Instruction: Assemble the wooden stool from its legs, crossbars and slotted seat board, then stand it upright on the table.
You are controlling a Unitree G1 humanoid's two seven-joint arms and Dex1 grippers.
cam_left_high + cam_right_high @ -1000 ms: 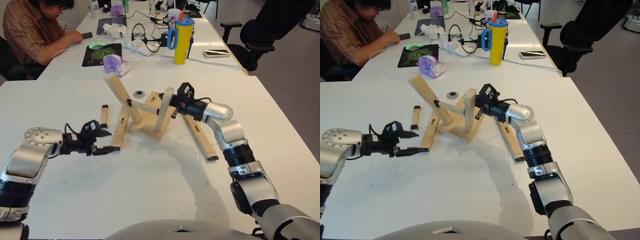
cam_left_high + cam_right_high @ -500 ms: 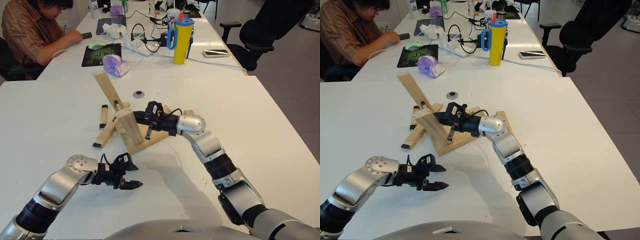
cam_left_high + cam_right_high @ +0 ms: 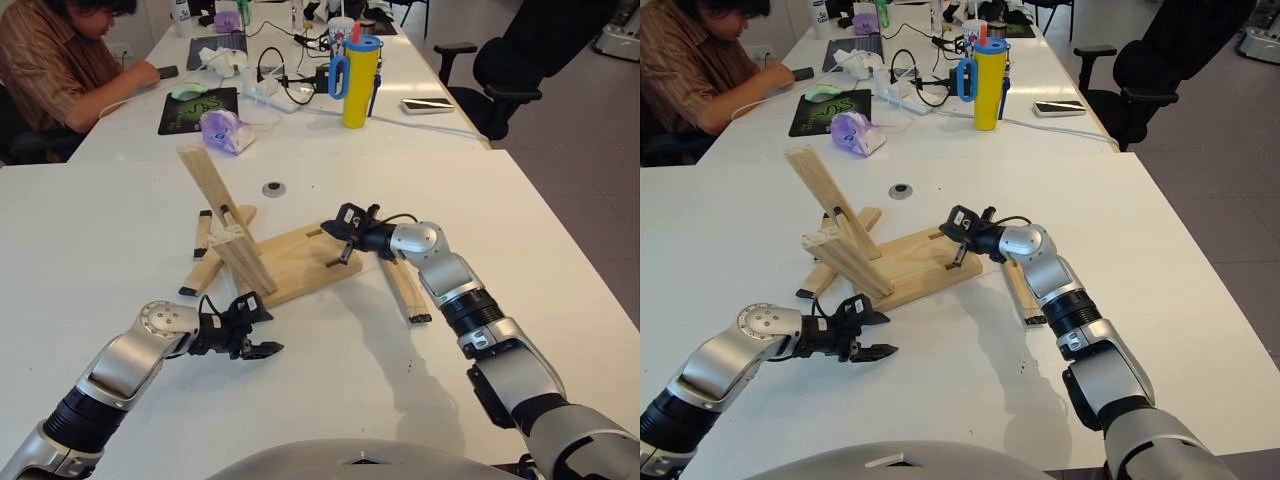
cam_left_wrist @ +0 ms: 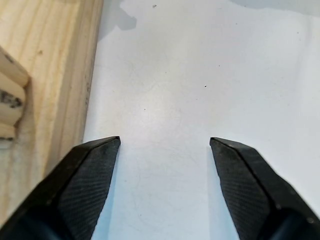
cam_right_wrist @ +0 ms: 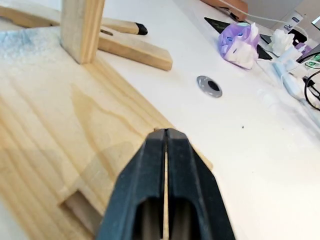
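Seat board: one slotted seat board (image 3: 305,262) lies flat on the white surface (image 3: 120,220), roughly midway between the two arms.
Right pincer: the right pincer (image 3: 343,228) sits at the far right corner of the seat board. Its fingers (image 5: 145,165) are pressed together with only a hairline gap. The tips hang over the board's edge, close to one open slot. Whether they touch the wood cannot be told.
Left pincer: the left pincer (image 3: 268,328) is low over bare surface, just beside the board's near edge and near its left end. Its fingers (image 4: 95,165) are spread wide with only white surface between them. The board's edge runs alongside one finger, and the two are apart.
Legs in the board: two rise from the left end of the board. The long leg (image 3: 210,190) tilts steeply away to the left. The second leg (image 3: 852,268) slants low in front of it, and the two stand apart.
Loose legs: two. One loose leg (image 3: 203,272) lies on the surface behind the board's left end, black tip toward the robot. The other loose leg (image 3: 408,290) lies just beside the board's right end, under the right forearm.
Short bar: one short crossbar (image 3: 203,233) lies beside the left loose leg.
Count: one board, four legs, one loose crossbar, two pincers.
Other: one round grommet (image 3: 272,188) is set in the surface behind the board.
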